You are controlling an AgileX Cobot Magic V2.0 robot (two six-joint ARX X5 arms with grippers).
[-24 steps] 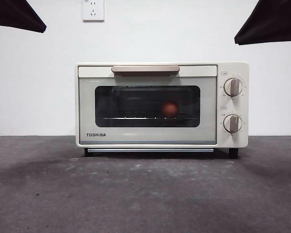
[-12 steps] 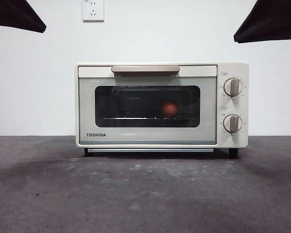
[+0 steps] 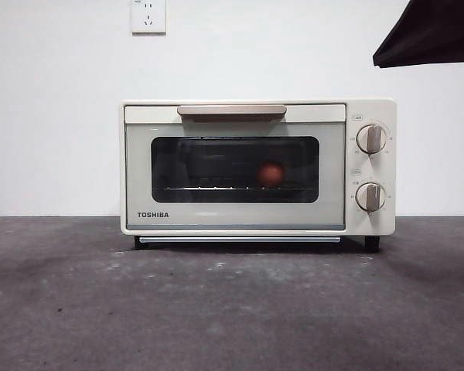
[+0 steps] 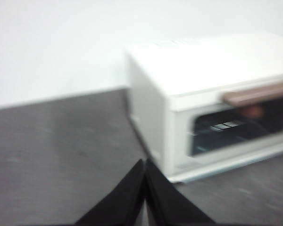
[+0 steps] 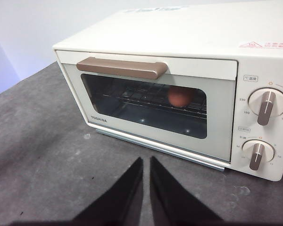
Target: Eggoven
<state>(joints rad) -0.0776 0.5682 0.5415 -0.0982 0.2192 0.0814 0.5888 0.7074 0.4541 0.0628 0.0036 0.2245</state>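
Reddish-brown egg [image 3: 271, 174] on rack inside shut cream TOSHIBA toaster oven [image 3: 240, 220] on dark counter [image 3: 232, 309], left hand [image 4: 145, 165] pressed together, blurry, right hand [image 5: 145, 162] nearly closed, both apparently empty

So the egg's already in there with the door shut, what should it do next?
Probably reach the right gripper to the brown handle and pull the door down: the egg sits on the rack inside the closed TOSHIBA toaster oven, and both grippers are empty.

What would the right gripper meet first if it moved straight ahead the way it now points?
Probably the toaster oven: the right gripper aims at its closed door, below the window showing the egg. Depth is unclear.
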